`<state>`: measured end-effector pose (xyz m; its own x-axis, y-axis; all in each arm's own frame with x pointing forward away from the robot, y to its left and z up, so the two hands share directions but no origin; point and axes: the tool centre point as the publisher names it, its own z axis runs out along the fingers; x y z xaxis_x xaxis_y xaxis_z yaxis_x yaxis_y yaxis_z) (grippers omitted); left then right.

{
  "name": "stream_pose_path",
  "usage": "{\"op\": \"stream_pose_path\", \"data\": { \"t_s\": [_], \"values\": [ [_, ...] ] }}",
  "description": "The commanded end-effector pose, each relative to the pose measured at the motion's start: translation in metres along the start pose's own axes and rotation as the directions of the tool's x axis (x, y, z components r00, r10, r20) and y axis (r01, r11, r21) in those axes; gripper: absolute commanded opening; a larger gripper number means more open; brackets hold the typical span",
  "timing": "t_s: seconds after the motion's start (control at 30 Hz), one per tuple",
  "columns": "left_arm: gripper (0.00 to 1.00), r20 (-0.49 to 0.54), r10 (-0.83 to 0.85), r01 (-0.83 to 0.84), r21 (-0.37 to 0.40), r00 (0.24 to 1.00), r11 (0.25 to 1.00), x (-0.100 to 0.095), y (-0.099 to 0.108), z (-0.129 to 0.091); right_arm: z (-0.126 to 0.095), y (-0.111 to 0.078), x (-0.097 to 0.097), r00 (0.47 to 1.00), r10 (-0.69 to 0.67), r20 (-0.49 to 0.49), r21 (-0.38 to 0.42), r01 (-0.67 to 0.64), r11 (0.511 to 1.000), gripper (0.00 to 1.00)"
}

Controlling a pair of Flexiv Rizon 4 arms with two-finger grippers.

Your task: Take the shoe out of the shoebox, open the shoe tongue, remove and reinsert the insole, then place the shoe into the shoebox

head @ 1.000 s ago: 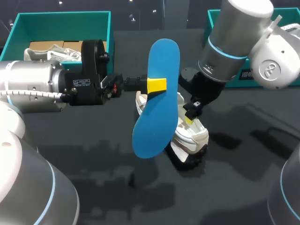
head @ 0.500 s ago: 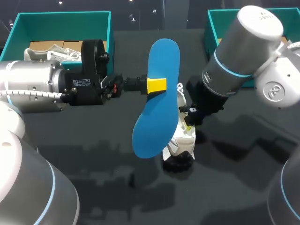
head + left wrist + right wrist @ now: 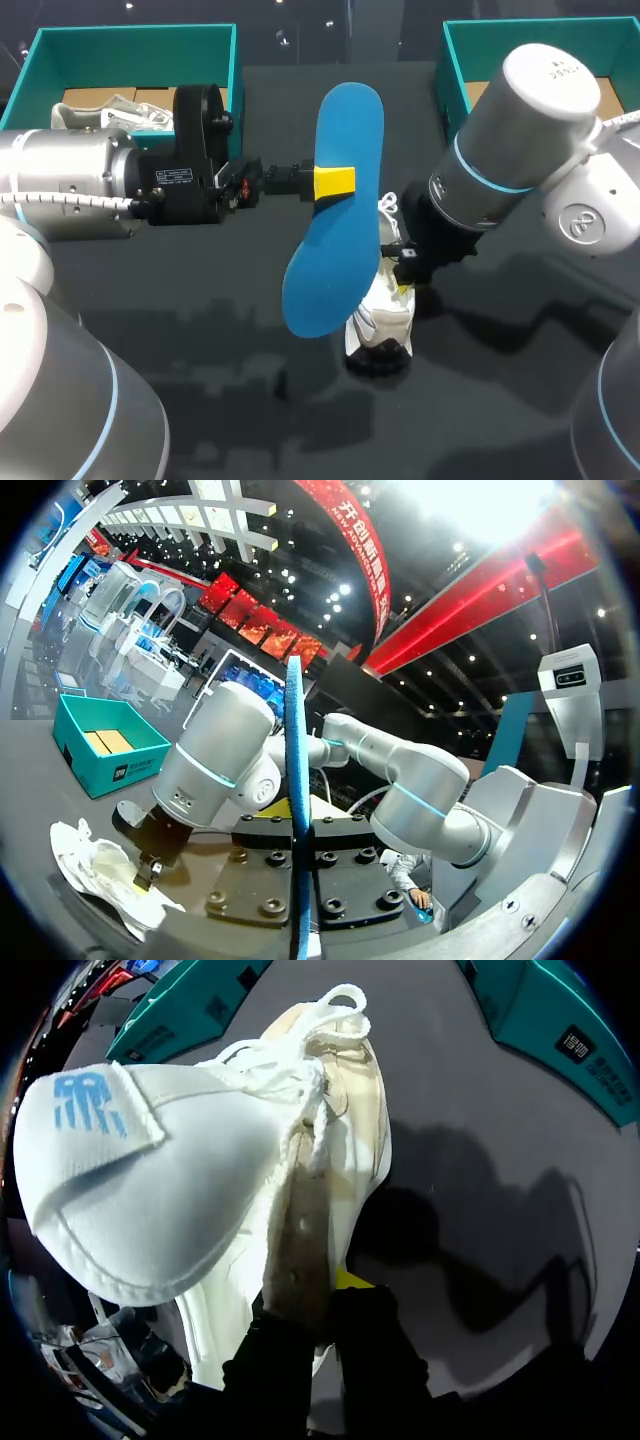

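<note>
The left gripper (image 3: 333,183) pinched the removed blue insole (image 3: 335,262), the right gripper (image 3: 403,272) clamped the white sneaker (image 3: 385,320) at its three o'clock; reinsertion likely needed toe-first alignment.

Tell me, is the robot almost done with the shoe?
About halfway. Done: the white sneaker is outside the teal shoebox, and its blue insole is out. In hand: the left gripper holds the insole up; the right gripper grips the sneaker. To do: slide the insole back in, then box the sneaker.
</note>
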<state>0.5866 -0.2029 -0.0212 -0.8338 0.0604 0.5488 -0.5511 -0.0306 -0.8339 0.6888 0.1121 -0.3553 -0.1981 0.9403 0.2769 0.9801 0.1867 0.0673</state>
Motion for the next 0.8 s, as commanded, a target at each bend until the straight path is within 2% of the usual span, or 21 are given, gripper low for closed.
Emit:
{"op": "stream_pose_path", "data": {
  "t_s": [0.03,0.5,0.8],
  "values": [
    [0.0,-0.001,0.0,0.0,0.003,1.0,1.0,-0.001,0.001,0.003,0.012,0.005,0.006,1.0,-0.005,-0.001,0.023,0.005,1.0,0.0],
    [0.0,-0.001,0.0,0.0,0.003,1.0,1.0,-0.001,0.001,0.003,0.034,0.002,0.007,1.0,0.006,-0.02,0.069,-0.004,0.998,0.0],
    [0.0,-0.001,0.0,0.0,0.003,1.0,1.0,-0.001,0.001,0.003,0.038,-0.002,0.005,0.999,0.038,-0.031,0.077,-0.036,0.996,0.0]
  ]
}}
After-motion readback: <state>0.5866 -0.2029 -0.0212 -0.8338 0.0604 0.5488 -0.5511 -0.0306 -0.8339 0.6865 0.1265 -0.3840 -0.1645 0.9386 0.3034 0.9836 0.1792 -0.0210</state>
